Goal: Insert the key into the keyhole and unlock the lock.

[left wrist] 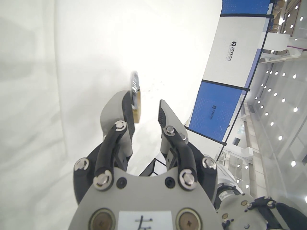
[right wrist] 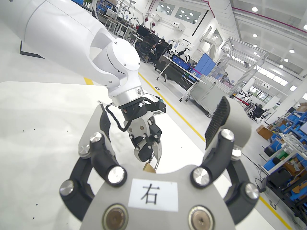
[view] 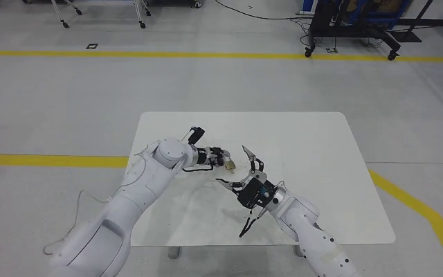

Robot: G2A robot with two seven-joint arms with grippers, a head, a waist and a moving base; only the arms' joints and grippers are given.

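Observation:
A small brass padlock (view: 230, 165) hangs just above the white table (view: 311, 138), near its middle. My left gripper (view: 222, 160) is partly open at the padlock, coming in from the left. In the left wrist view the padlock (left wrist: 135, 101) lies edge-on against one finger pad (left wrist: 127, 111), with a bright gap to the other pad. From the right wrist view the padlock (right wrist: 149, 167) hangs by its shackle under the left gripper (right wrist: 151, 153). My right gripper (view: 239, 170) sits just right of the padlock, pointing at it. It stands wide open (right wrist: 165, 111) with nothing between its fingers.
The table (right wrist: 36, 120) carries only tiny dark specks. Yellow floor lines (view: 208, 53) run behind and beside it. Rolling frames (view: 353, 28) and workbenches (right wrist: 182, 77) stand well away in the room.

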